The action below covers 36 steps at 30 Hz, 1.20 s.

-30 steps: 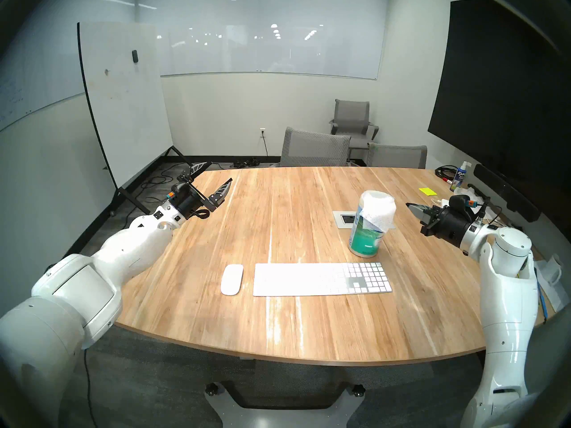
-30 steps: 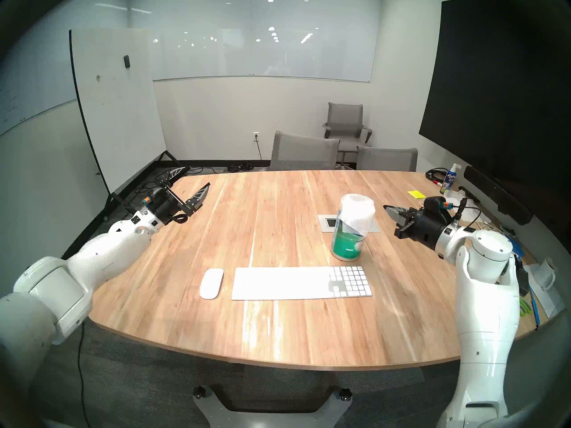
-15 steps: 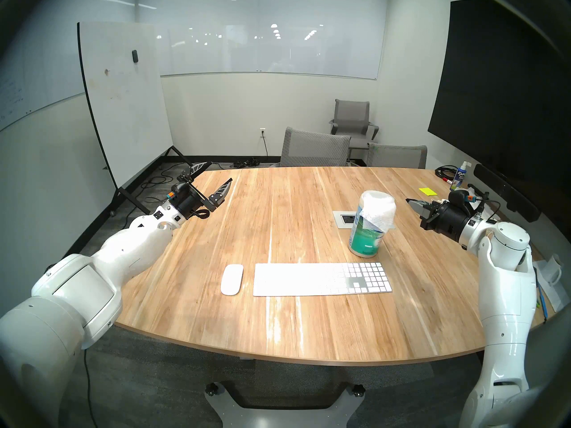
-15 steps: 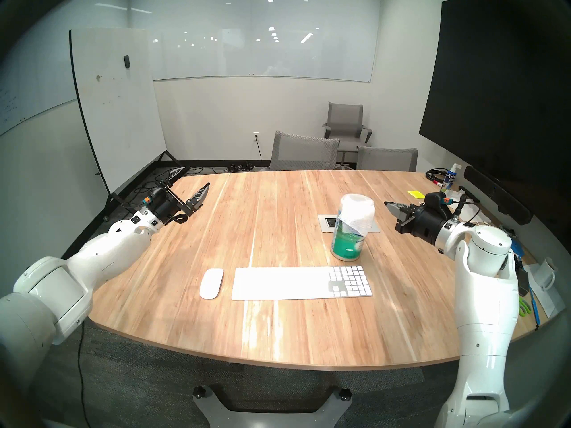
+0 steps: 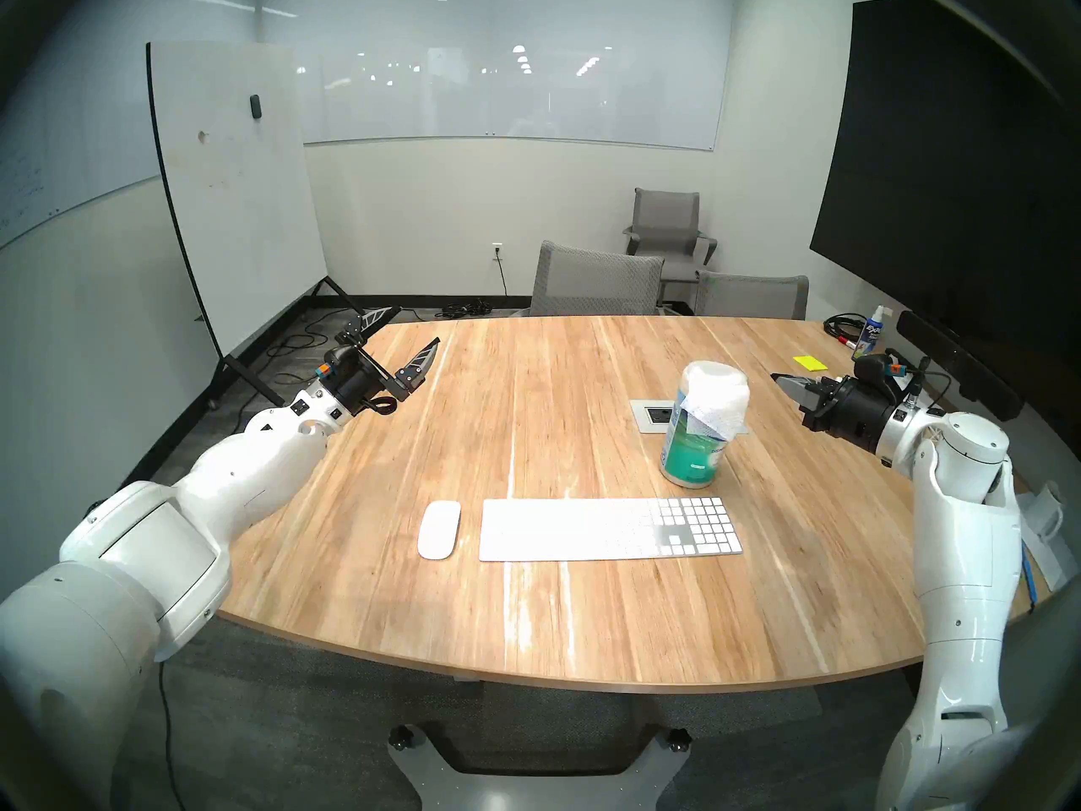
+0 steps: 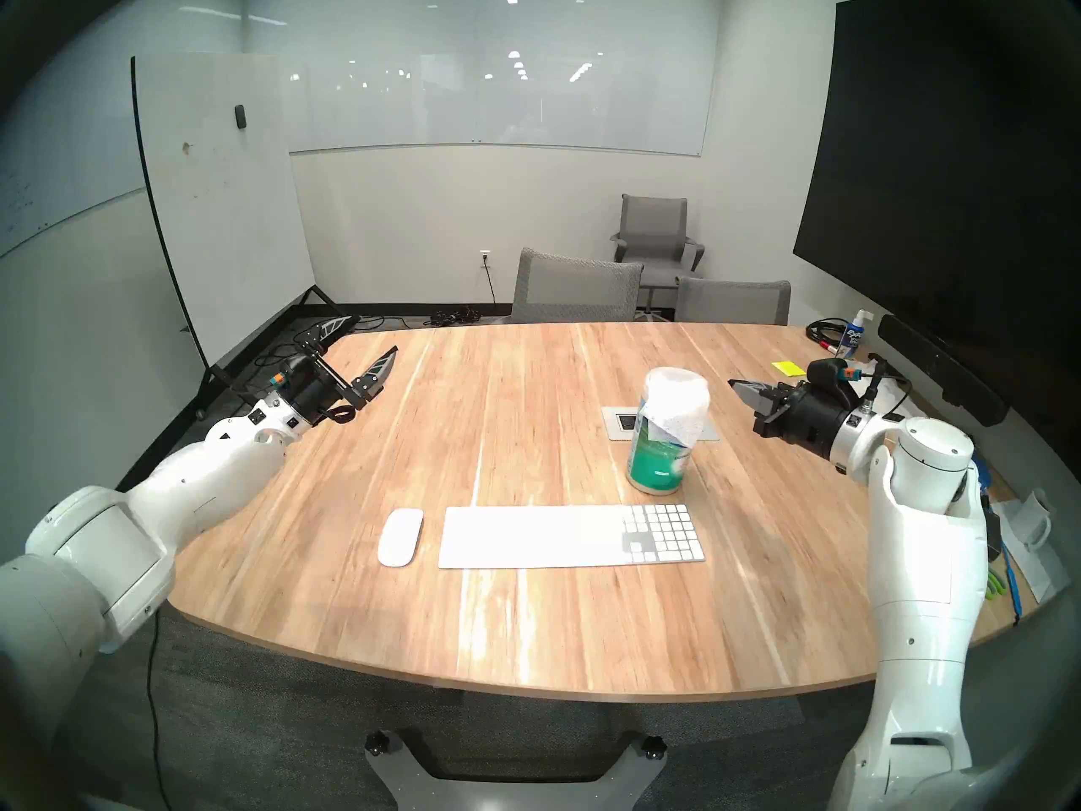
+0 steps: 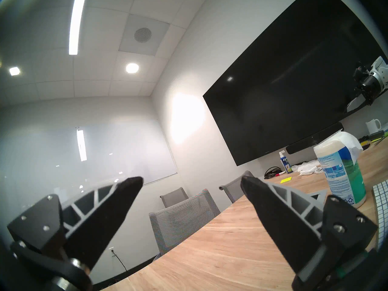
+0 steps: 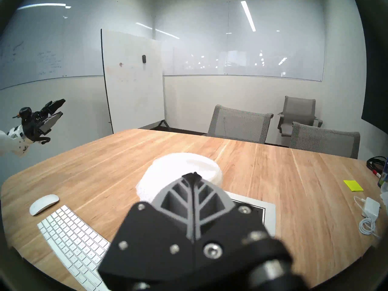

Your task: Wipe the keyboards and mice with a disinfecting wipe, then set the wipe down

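The white keyboard point(image 5: 608, 529) lies flat near the table's front edge, with the white oval mouse point(image 5: 439, 529) just to its left. Behind the keyboard's number pad stands a blue-green wipes canister point(image 5: 693, 456). The disinfecting wipe point(image 5: 716, 403) is draped over its top and hangs down one side. My left gripper point(image 5: 419, 324) hovers open and empty over the table's far left corner, far from everything. My right gripper point(image 5: 775, 377) is shut on nothing, its tip pointing at the wipe from the right, a short gap away. The right wrist view shows the shut gripper point(image 8: 194, 175) in front of the wipe point(image 8: 180, 170).
A power outlet plate point(image 5: 655, 415) is set into the table behind the canister. At the far right lie a yellow sticky note point(image 5: 810, 362), a spray bottle point(image 5: 871, 333), black cables, a white adapter point(image 8: 370, 208) and papers. Grey chairs point(image 5: 596, 280) stand behind the table.
My right arm has drifted slightly up and to the right, with its gripper still shut near the canister. The left arm has not moved.
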Tool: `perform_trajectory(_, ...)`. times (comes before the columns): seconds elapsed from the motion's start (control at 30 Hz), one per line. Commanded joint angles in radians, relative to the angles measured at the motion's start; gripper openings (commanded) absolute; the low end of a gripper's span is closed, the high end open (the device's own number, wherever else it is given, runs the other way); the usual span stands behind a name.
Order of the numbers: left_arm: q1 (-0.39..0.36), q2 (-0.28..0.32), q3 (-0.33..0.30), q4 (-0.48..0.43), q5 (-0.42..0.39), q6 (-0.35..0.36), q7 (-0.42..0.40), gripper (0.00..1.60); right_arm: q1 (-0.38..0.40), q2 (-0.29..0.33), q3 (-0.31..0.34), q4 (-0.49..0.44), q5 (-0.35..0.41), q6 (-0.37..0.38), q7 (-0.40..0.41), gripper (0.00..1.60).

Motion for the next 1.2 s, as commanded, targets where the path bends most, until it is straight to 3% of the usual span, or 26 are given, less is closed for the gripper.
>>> perform_trajectory(0.0, -0.023, 0.001, -0.006, -0.007, -0.002, 0.001, 0.001, 1.60, 0.079, 0.011, -0.028, 0.028, -0.004, 0.003, -0.010, 0.00)
perform_trajectory(1.17, -0.023, 0.001, -0.006, -0.007, -0.002, 0.001, 0.001, 1.60, 0.135, 0.024, -0.093, 0.053, -0.014, 0.036, 0.003, 0.00)
